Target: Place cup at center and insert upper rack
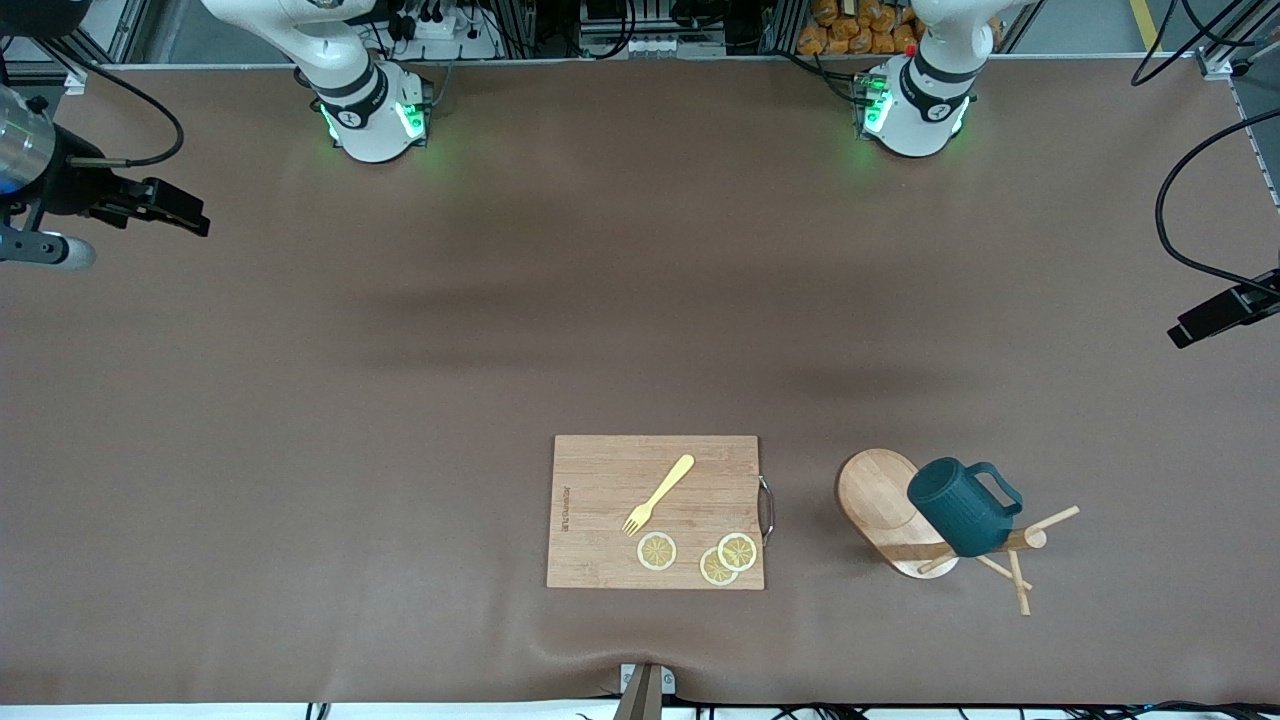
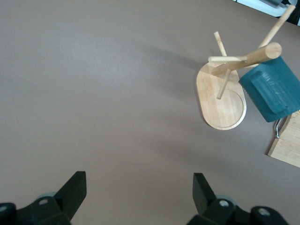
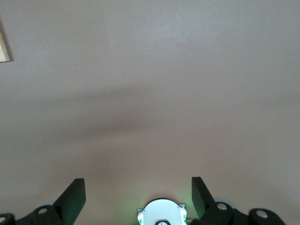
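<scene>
The dark teal ribbed cup (image 1: 962,507) hangs on a peg of the light wooden mug tree, the upper rack (image 1: 880,497), which stands on its oval base toward the left arm's end of the table, near the front camera. Both also show in the left wrist view: cup (image 2: 273,90), rack (image 2: 223,102). My left gripper (image 1: 1215,320) is open and empty, up in the air over the table's edge at the left arm's end; it shows wide open in its wrist view (image 2: 139,187). My right gripper (image 1: 172,208) is open and empty over the right arm's end of the table (image 3: 138,192).
A rectangular wooden cutting board (image 1: 600,520) lies beside the rack, toward the table's middle. On it are a yellow fork (image 1: 660,493) and three lemon slices (image 1: 657,551). The brown mat (image 1: 400,400) covers the table. The arm bases (image 1: 375,115) stand at the table's edge farthest from the front camera.
</scene>
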Robot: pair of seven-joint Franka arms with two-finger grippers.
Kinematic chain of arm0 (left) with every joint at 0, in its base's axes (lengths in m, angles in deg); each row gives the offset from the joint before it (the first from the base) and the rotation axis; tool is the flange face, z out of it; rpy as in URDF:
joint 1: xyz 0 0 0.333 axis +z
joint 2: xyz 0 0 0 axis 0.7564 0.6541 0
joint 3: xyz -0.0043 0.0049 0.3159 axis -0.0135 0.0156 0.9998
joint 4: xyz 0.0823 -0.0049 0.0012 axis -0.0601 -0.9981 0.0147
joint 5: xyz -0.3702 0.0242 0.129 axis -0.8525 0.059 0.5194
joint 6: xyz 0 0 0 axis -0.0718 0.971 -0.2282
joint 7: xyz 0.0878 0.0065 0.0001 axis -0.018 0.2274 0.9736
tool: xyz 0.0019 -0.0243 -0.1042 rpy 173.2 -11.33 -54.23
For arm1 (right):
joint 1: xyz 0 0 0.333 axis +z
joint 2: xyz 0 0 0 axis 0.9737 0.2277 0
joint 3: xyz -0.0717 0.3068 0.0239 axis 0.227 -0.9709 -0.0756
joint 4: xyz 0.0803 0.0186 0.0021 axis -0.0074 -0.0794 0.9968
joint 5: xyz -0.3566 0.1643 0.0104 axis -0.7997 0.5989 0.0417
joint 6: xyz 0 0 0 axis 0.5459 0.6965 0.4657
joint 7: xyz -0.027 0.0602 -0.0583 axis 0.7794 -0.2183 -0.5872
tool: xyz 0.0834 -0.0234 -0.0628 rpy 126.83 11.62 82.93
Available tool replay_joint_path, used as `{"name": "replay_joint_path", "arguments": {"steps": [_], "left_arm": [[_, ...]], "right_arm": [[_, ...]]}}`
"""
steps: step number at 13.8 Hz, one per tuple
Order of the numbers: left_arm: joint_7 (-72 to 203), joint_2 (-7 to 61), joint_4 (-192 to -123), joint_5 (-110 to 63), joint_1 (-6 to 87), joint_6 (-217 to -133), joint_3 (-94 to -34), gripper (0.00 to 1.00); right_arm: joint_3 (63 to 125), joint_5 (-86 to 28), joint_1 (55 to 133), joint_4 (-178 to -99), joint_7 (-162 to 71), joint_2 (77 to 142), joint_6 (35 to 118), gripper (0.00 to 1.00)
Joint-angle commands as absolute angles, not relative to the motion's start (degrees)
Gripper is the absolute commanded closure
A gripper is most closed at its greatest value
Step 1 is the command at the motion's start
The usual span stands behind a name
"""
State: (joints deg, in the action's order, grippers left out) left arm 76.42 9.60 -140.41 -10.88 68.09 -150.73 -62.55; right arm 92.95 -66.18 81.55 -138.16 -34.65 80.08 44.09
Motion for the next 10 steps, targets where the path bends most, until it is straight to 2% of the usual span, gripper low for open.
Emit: {"name": "replay_joint_path", "arguments": {"steps": [1,10], "left_arm": [[73.1,8.0,-141.0,-10.1,68.3,-151.2,-62.9,0.00],[68.2,7.5,-140.8,-10.5,68.6,-151.2,-63.1,0.00]], "right_arm": [[92.5,-65.1,80.5,-138.5,-38.3,78.8,45.7,0.00],[92.5,-65.0,80.0,-138.7,-42.0,78.3,47.7,0.00]]}}
